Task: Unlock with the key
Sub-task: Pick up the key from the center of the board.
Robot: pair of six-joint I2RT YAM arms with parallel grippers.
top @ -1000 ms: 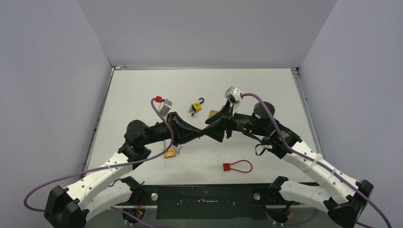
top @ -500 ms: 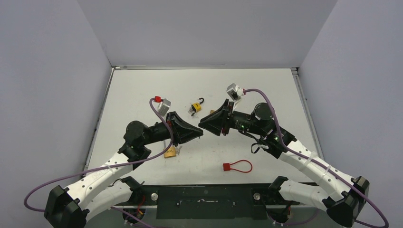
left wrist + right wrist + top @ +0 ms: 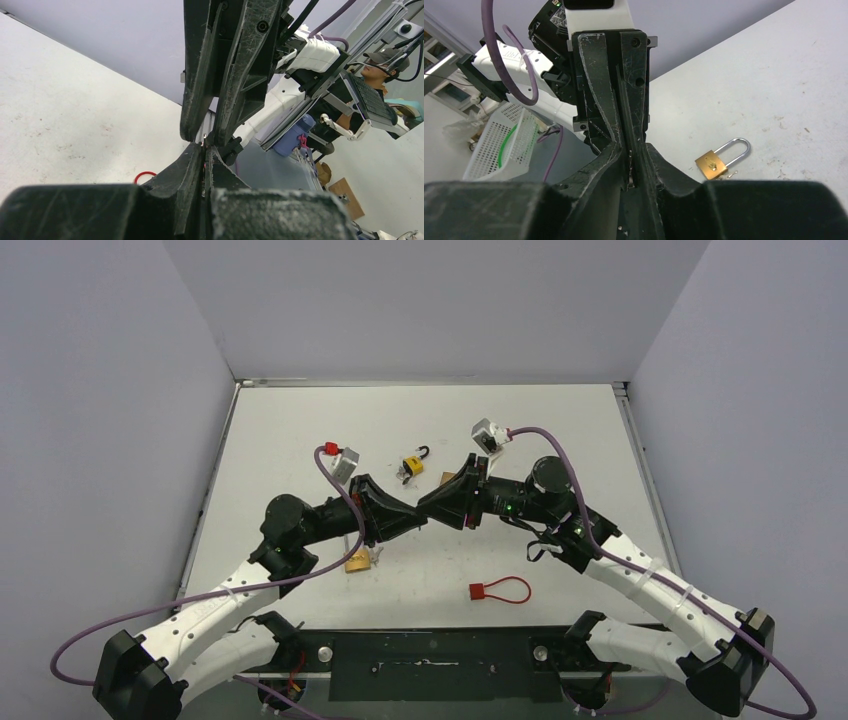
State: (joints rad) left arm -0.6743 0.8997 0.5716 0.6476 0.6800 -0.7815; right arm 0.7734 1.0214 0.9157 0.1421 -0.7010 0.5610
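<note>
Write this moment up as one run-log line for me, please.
left claw: shut on key | right claw: around same key, grip unclear | brass padlock: on table, untouched

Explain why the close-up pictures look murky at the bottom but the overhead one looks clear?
Top external view: even soft light, faint shadows, all sharp. Left wrist view: its black fingers crowd the lens, a dark blur. Right wrist view: same blur below, yet the brass padlock with silver shackle is crisp.

Soft even light, blurred near jaws
</note>
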